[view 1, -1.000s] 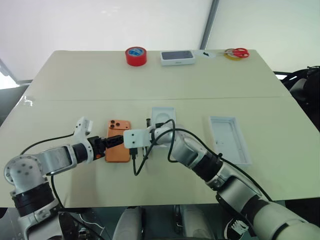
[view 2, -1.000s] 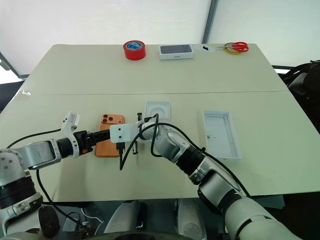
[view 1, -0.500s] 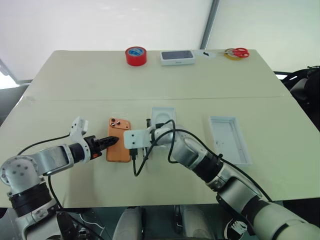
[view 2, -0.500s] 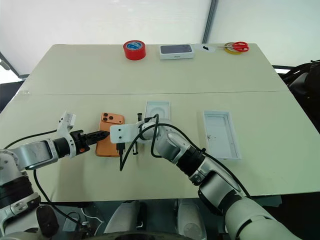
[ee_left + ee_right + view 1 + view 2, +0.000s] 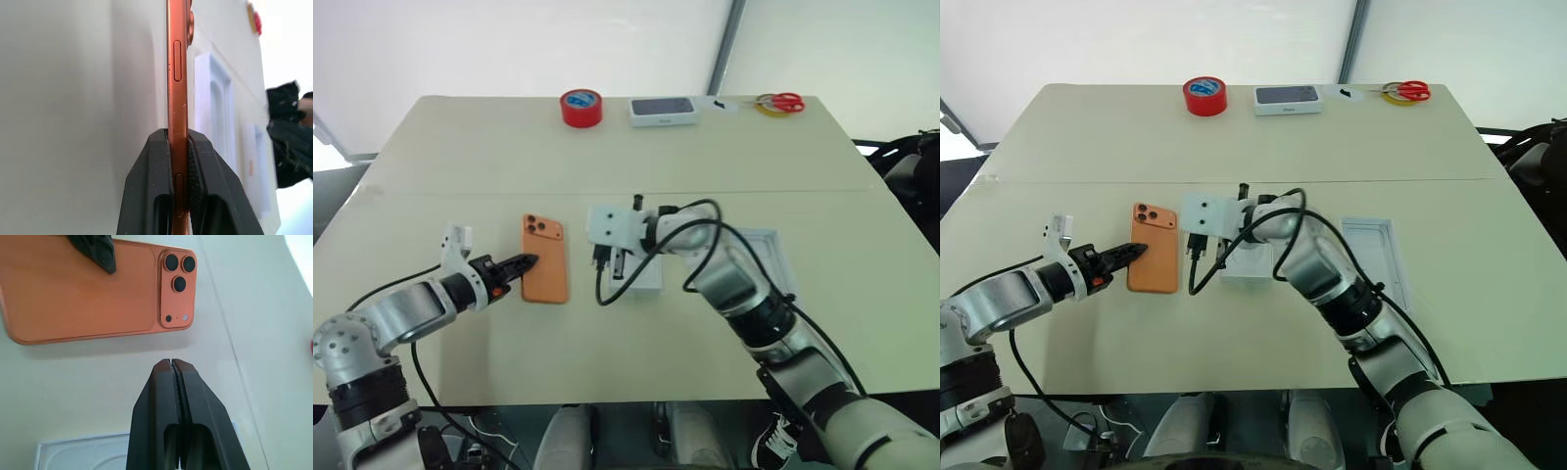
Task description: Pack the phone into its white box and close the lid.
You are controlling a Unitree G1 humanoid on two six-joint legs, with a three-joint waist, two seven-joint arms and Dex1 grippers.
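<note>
I have the phone (image 5: pixel 177 98) pinched edgewise in my left gripper (image 5: pixel 179 188) (right gripper (image 5: pixel 172 382) shut, empty); next, carry it to the white box (image 5: pixel 1376 257), probably half-hidden.

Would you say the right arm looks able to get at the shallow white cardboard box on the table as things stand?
Probably yes. The shallow white cardboard box lies open on the right arm's own side, with nothing standing on it. The right gripper, jaws shut and empty, hangs nearer the flat orange phone and would have to swing back over.
</note>
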